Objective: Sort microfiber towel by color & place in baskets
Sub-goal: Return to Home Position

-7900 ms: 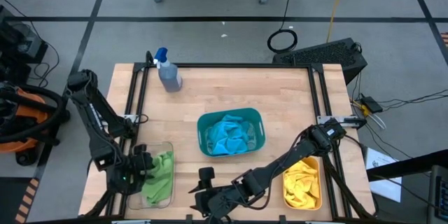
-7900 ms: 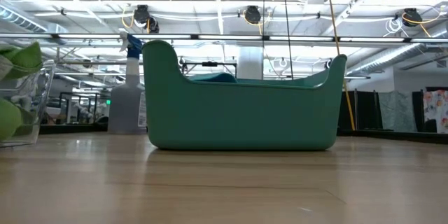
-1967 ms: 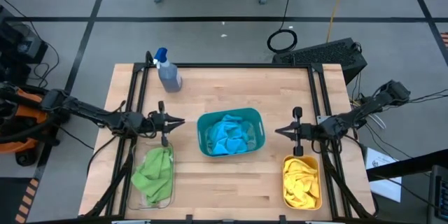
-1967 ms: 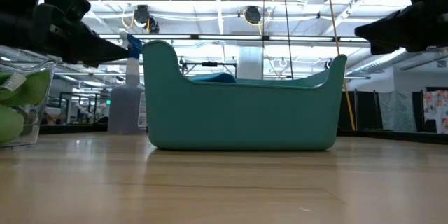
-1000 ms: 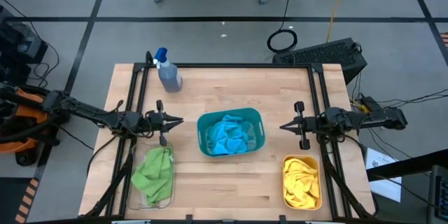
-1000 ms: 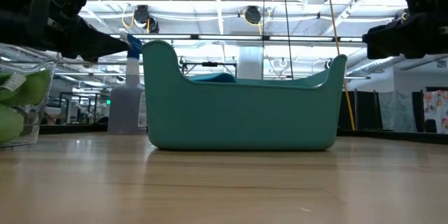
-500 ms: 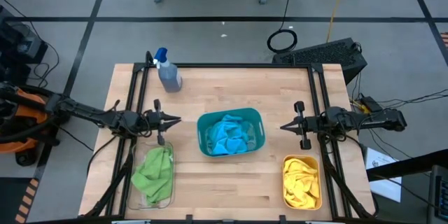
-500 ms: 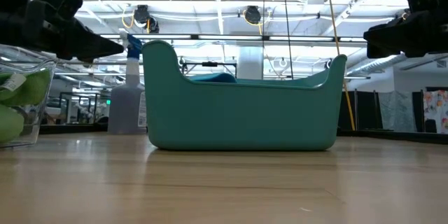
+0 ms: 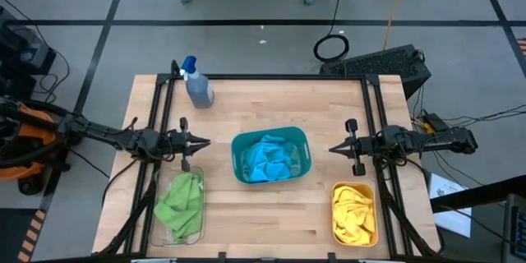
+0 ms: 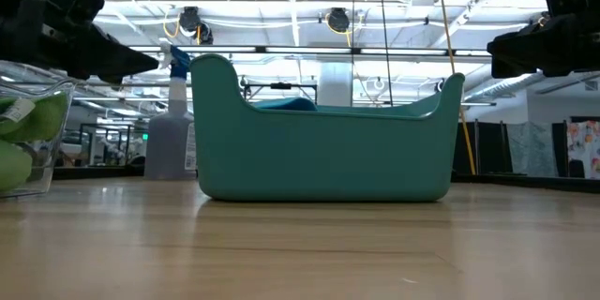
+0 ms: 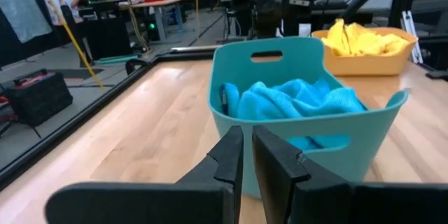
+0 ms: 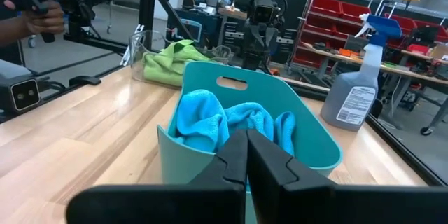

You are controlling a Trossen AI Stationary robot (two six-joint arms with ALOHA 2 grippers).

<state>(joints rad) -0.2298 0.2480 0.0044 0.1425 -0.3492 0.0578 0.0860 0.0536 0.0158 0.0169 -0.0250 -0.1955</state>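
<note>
Blue microfiber towels [image 9: 269,158] lie bunched in the teal basket [image 9: 271,131] at the table's middle. Lime green towels [image 9: 182,201] fill the clear basket [image 9: 200,182] at the near left. Yellow towels [image 9: 355,214] sit in the orange basket [image 9: 335,189] at the near right. My left gripper [image 9: 205,141] hovers level just left of the teal basket, pointing at it, shut but for a thin slit [image 11: 248,155], holding nothing. My right gripper [image 9: 332,149] hovers level to the basket's right, shut [image 12: 246,143] and empty.
A grey spray bottle [image 9: 197,86] with a blue top stands at the far left corner. Black frame rails [image 9: 161,115] run along both table sides. Bare wood [image 9: 271,214] lies between the near baskets. A person's hand [image 12: 42,15] shows in the room beyond the table.
My left gripper has risen a little from over the green towels and turned level, staying away from the teal basket. The towels and baskets have not moved.
</note>
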